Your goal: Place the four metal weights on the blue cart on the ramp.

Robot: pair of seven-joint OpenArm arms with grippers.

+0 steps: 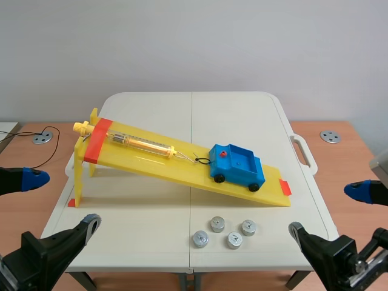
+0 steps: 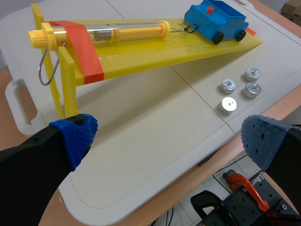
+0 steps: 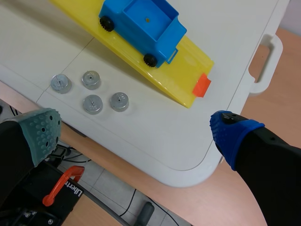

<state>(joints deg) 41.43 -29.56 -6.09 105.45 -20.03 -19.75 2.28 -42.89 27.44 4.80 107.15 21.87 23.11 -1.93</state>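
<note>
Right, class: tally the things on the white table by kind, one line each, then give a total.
Metal weights: 4
Blue cart: 1
Yellow ramp: 1
Spring scale: 1
Total: 7

ramp [image 3: 186,80]: upper end cut off (right wrist view) | weights [image 2: 229,104]: markings unreadable

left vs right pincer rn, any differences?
Left pincer has two blue pads; right pincer has one grey-green, one blue. Left pincer sits nearer the ramp's raised end; right pincer nearer the four weights and blue cart. Both open, holding nothing.
</note>
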